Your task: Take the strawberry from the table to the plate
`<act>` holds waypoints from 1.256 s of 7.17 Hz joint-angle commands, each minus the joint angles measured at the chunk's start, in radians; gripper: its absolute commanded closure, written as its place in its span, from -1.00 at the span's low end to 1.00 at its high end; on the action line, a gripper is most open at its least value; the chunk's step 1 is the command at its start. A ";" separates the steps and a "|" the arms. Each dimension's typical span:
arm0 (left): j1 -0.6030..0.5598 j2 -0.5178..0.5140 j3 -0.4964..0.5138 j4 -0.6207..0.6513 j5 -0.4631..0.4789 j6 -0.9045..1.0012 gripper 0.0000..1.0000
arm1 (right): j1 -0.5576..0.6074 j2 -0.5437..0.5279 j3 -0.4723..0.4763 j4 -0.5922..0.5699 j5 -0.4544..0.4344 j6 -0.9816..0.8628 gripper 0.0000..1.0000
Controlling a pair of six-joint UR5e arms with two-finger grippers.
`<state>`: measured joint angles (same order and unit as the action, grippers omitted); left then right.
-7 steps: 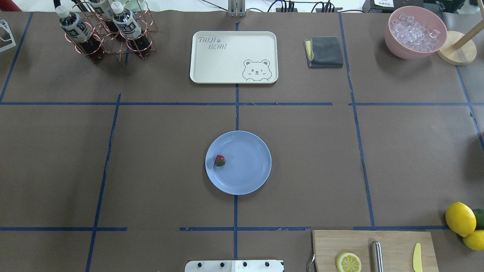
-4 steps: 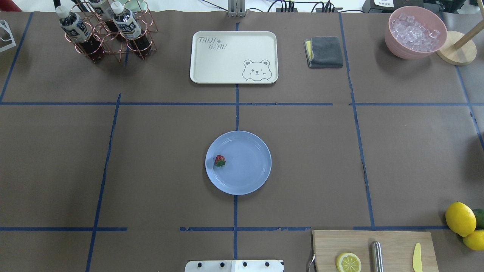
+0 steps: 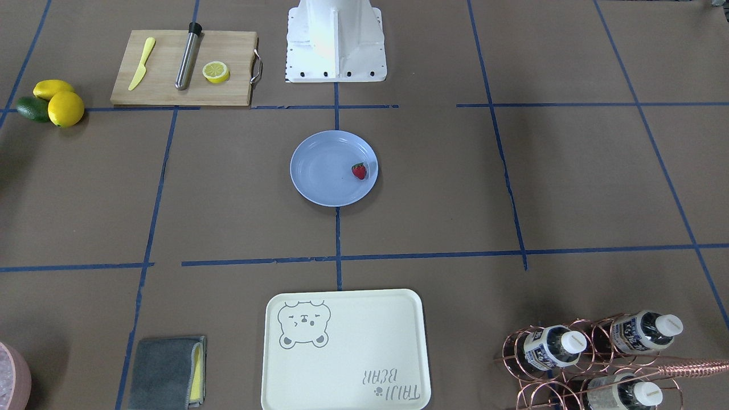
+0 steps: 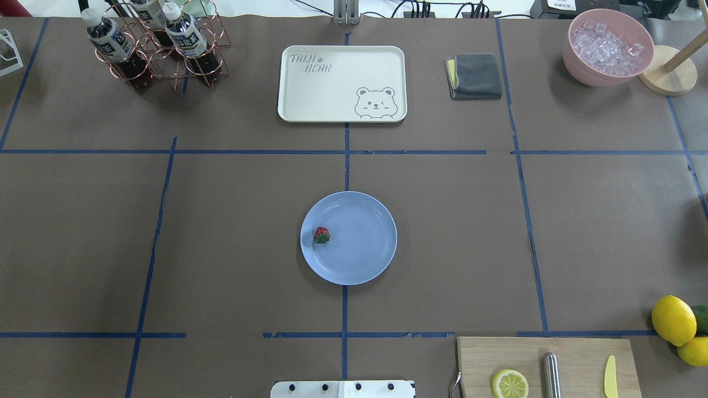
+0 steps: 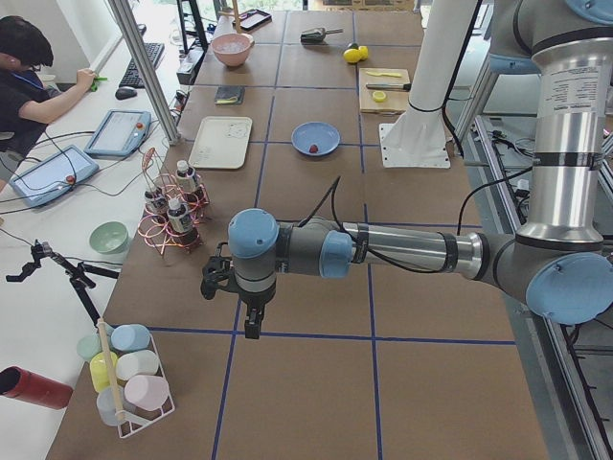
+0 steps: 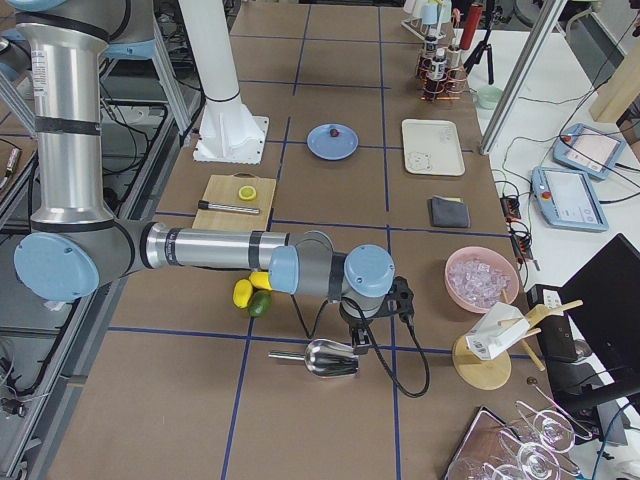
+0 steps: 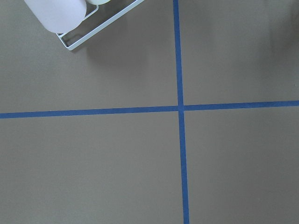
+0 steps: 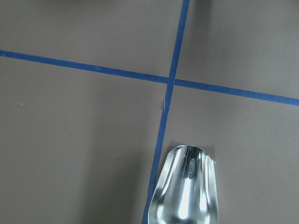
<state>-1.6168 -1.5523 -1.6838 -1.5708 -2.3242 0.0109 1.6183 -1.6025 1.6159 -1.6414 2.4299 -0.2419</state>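
Overhead exterior: strawberry sits on the plate, job looks done, left gripper and right gripper hang well away, their grip impossible to tell.

Even bright light, soft shadows, sharp.

Glossy plastic plate on matt brown paper table; shiny metal scoop.

The taped brown table bears a light-blue plate at its middle. Far behind it lies a cream bear tray, and near right a cutting board.
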 commanded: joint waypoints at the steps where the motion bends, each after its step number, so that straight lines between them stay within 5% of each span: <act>1: 0.000 0.000 0.001 -0.002 0.000 0.000 -1.00 | 0.000 0.004 0.005 0.000 0.000 0.001 -1.00; 4: 0.000 0.001 0.001 -0.002 0.000 0.000 -1.00 | 0.000 0.009 0.009 0.002 -0.002 -0.002 -1.00; 6: 0.000 0.001 0.001 -0.003 -0.001 0.000 -1.00 | 0.000 -0.005 -0.004 0.101 -0.041 0.012 -1.00; 9: 0.000 0.001 0.001 -0.003 -0.001 0.000 -1.00 | -0.002 -0.005 -0.007 0.112 -0.089 0.196 -1.00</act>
<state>-1.6168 -1.5509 -1.6828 -1.5742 -2.3255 0.0107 1.6172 -1.6069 1.6120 -1.5342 2.3477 -0.1097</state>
